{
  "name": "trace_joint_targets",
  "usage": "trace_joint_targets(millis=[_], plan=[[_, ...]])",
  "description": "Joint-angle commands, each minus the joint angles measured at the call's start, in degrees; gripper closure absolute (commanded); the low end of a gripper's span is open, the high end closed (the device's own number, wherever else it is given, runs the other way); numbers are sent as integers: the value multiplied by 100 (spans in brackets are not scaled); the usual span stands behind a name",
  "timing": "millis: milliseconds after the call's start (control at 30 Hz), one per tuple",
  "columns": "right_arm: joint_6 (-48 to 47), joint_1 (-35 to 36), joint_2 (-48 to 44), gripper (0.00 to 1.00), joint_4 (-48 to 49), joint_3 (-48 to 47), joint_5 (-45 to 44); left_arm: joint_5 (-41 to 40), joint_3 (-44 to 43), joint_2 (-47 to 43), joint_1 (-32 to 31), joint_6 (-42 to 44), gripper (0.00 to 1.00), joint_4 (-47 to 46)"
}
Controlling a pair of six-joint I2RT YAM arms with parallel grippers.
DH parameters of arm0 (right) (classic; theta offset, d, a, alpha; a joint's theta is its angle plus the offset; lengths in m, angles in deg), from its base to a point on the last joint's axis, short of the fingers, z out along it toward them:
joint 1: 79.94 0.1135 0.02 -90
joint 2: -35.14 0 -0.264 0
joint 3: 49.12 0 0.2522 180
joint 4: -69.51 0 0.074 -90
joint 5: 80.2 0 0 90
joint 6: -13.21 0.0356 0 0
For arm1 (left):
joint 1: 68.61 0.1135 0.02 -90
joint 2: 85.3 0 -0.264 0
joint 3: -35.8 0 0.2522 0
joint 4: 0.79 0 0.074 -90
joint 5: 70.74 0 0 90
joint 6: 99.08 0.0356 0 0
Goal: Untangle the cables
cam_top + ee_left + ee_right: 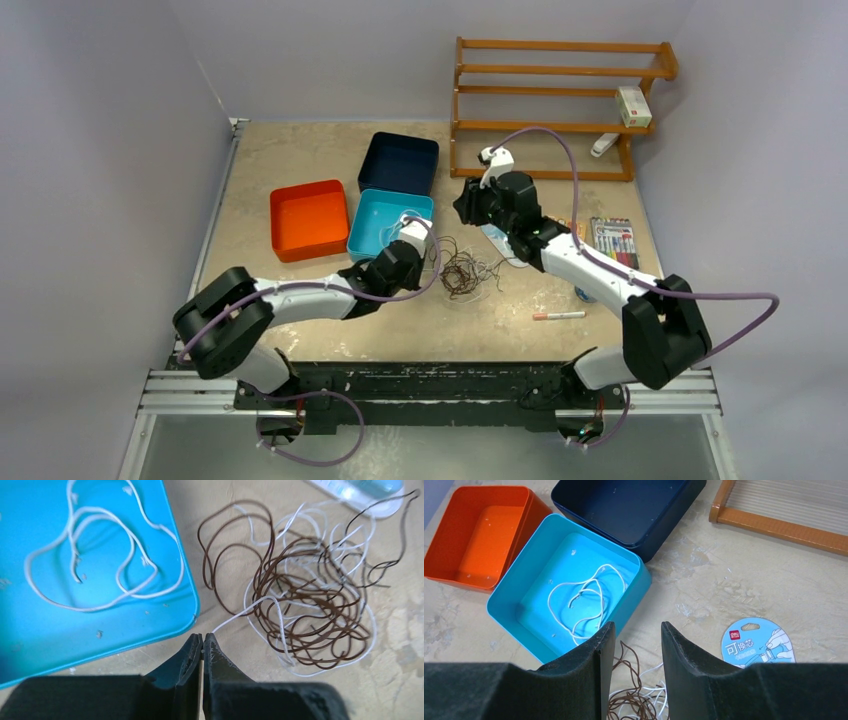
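Crossings inside the cables (310, 605) are too dense to trace. Brown and white loops pile over one another, and one thin dark strand trails off to the far right. From the right wrist only the far edge of this tangle shows, framed between the fingers and cut off by the bottom of the picture. From above, the left gripper (202, 644) has its fingertips hidden under its own wrist, and the dark right claw is hard to read. The left wrist view cuts off most of the teal bin (534, 580), and a clear plastic pack at its far right corner is cropped and blurred.

The tangle lies on the table (300, 150) near its middle, just right of the teal bin's near right corner. A separate white cable (586, 600) lies coiled inside that bin.

The left arm lies low, stretched from its near left base toward the middle. Its jaws are clenched together just beside the bin's corner, on the end of a white strand (240, 612) that leads back into the tangle.

The right arm bends at its near right elbow and reaches far and left. The right gripper (636, 630) hangs above the table beyond the tangle, released, with its fingers apart and nothing between them.

The orange bin (484, 535) and navy bin (624, 505) touch the teal one. A blue card (756, 642) lies to the right.
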Motion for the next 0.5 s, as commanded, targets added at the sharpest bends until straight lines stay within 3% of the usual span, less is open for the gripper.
trace_joint_targets(millis=[0, 367, 467], plan=[[-22, -15, -425, 59, 445, 180, 13, -288, -327, -627, -37, 188, 100, 218], [-135, -18, -1506, 52, 1624, 1221, -109, -300, -1178, -1200, -33, 406, 100, 993], [-246, -20, -1601, 51, 1335, 1200, 81, -337, -1526, -1153, -37, 498, 100, 1190]])
